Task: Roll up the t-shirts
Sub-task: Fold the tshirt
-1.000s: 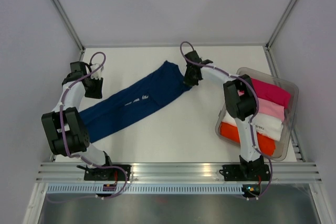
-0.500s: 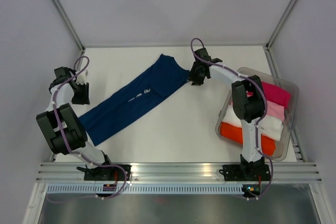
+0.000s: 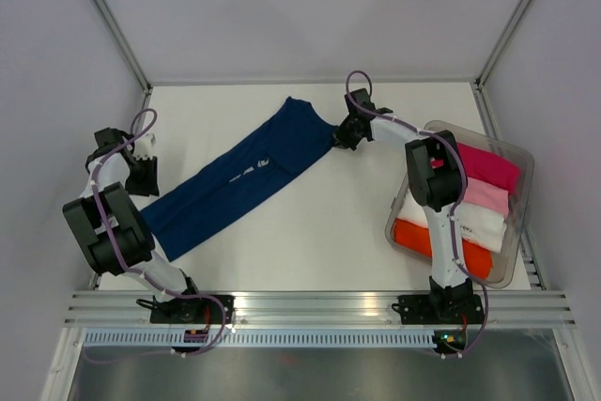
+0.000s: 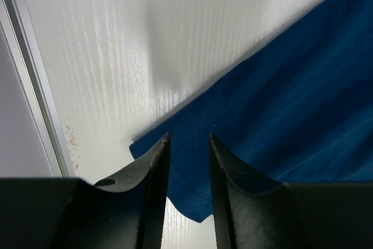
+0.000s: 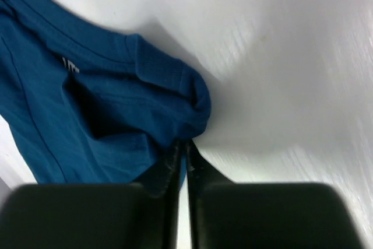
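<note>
**Navy shirt stretched corner to corner, one gripper at each end**

Top view: the navy t-shirt (image 3: 239,180) lies on the white desk (image 3: 319,232) as a long, narrow band. It runs diagonally from near left to far right, with its small white print (image 3: 254,167) facing up about midway. The right gripper (image 3: 344,135) is at the far end of the band, touching the cloth. The left gripper (image 3: 143,178) sits at the near-left end, beside the desk's edge. At the right stands a clear bin (image 3: 519,223) holding a magenta shirt (image 3: 486,164), a pink shirt (image 3: 484,196), a white shirt (image 3: 479,223) and an orange shirt (image 3: 406,234), side by side.

Left wrist view: the left gripper (image 4: 189,141) has its fingers (image 4: 151,173) a little apart. They stand over the hem corner of the navy t-shirt (image 4: 291,115), and blue cloth shows in the gap. Bare desk (image 4: 116,45) lies beyond, with a metal rail (image 4: 29,86) to the side.

Right wrist view: the right gripper (image 5: 182,147) has its fingers pressed almost together. They are clamped on a bunched fold of the navy t-shirt (image 5: 87,97), which puckers at the tips.
</note>
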`<state>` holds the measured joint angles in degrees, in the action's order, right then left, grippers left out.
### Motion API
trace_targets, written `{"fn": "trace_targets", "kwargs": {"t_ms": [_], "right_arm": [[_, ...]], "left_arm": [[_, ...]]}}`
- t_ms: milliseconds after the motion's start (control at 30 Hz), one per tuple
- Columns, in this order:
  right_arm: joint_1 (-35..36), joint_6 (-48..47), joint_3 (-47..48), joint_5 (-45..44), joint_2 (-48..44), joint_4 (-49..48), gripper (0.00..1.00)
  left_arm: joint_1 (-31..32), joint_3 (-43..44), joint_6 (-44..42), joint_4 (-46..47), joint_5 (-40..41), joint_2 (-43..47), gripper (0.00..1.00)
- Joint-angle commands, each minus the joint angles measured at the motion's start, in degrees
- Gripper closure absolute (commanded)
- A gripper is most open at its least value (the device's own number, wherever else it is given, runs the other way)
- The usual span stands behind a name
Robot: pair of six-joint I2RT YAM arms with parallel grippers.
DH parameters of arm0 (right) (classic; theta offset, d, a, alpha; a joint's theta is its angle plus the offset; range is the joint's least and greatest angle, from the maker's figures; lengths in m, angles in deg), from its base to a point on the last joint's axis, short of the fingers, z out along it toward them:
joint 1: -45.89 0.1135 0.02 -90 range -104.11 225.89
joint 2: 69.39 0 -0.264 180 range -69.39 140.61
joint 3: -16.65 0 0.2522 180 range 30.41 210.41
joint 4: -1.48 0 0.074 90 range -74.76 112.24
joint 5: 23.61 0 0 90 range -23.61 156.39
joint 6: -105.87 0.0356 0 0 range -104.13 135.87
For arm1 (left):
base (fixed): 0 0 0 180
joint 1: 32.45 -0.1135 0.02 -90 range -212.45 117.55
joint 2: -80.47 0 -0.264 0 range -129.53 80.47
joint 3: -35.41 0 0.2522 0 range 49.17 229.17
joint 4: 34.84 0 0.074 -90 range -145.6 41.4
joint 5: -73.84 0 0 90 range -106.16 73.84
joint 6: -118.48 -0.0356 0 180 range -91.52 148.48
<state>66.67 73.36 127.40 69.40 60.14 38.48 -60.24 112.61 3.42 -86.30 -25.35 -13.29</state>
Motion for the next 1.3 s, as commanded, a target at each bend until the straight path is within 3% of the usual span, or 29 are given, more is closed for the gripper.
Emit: {"fn": "trace_targets", "kwargs": {"t_ms": [0,167,433,600,667,767,933,1067,1167,1200,1267], "right_arm": [[-0.8,5.1,2.0,-0.5,2.8,-0.7,0.95],[-3.3,7.9,6.7,-1.2,4.1,-2.9,1.0],[-4.6,15.1,34.6,-0.8,19.4,1.3,1.0],[-5.4,17.0,37.7,-2.3,23.6,-3.8,0.99],[-5.5,15.7,39.1,-2.7,23.7,-3.7,0.94],[-6.3,11.0,40.3,-5.8,22.0,-0.8,0.66],[-6.5,-1.0,27.9,-10.7,8.1,0.7,0.56],[-3.8,-7.2,8.3,-13.2,-7.9,-1.1,0.55],[1.4,-11.1,-2.9,-9.7,-15.4,-5.0,0.55],[6.1,-14.1,-9.4,-7.5,-19.0,-10.2,0.56],[11.7,-25.9,-13.4,-1.2,-20.8,-14.2,0.57]], "left_arm": [[-0.2,-0.9,-2.7,-0.3,-1.6,2.3,0.62],[-0.2,-2.4,-4.8,-0.2,0.3,1.5,0.62],[2.0,-4.4,-5.1,-1.0,-3.3,1.8,0.62],[6.6,-8.1,-5.5,-1.0,-3.2,3.1,0.62],[7.4,-8.8,-5.1,-1.0,-3.5,2.6,0.62],[7.4,-8.5,-3.9,-1.0,-3.6,2.4,0.63],[7.3,-6.2,-3.2,-0.9,-2.8,3.0,0.63],[7.1,-3.8,-1.3,-1.1,-0.7,2.2,0.63],[6.8,-2.6,-0.3,-1.2,1.3,2.5,0.63],[6.5,-2.4,0.0,-1.2,1.6,2.9,0.63],[5.8,-1.7,0.8,-1.2,2.2,3.5,0.63]]}}
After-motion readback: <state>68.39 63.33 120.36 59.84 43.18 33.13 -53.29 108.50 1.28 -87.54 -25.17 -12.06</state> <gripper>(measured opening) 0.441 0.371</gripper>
